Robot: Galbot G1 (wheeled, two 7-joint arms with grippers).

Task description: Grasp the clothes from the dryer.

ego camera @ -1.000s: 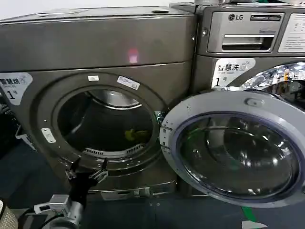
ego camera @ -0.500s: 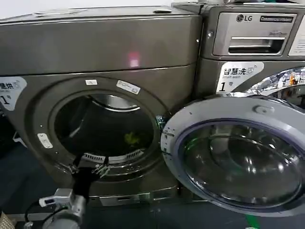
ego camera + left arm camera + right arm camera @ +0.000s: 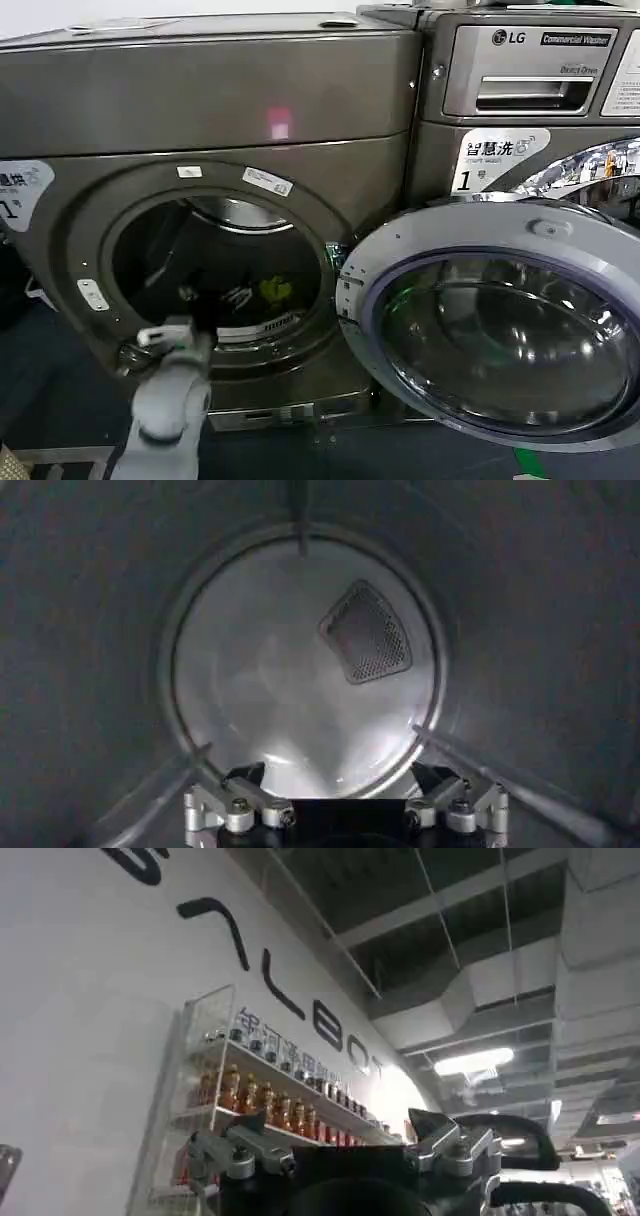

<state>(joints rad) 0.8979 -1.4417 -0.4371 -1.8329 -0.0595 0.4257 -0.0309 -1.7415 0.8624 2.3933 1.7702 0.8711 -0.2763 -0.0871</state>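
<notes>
Right now I'm in the reach phase: my left tool (image 3: pixel 212 297) has passed through the round opening of the dryer (image 3: pixel 200 110) and sits inside the drum, low and toward the front, with its grey arm (image 3: pixel 170 395) crossing the lower rim of the porthole. From the head view the fingers look spread, and the left wrist view agrees: both fingertips (image 3: pixel 238 808) stand well apart at either side of the frame, with nothing between them. So the tool is open and empty.

The clothes (image 3: pixel 275 291), a small yellow-green scrap, lie on the drum floor deeper in and to the right of the tool, near it but clearly not touching. My wrist camera looks straight at the pale back wall (image 3: pixel 290 690) of the drum with its perforated vent (image 3: pixel 366 633), and the fabric is not between the fingers there, so I judge the tool is aimed above and to the side of the cloth.

Next, as I read it, I need to swing the wrist rightward and tip it down toward the drum floor, bring the open fingers over the scrap, then close. The fabric is thin and limp, so I'd expect to press low to catch it.

The glass door (image 3: pixel 500 320) hangs swung open to the right, clear of the path. My right tool (image 3: pixel 345 1148) is parked pointing up toward a ceiling, its fingers apart and holding nothing.
</notes>
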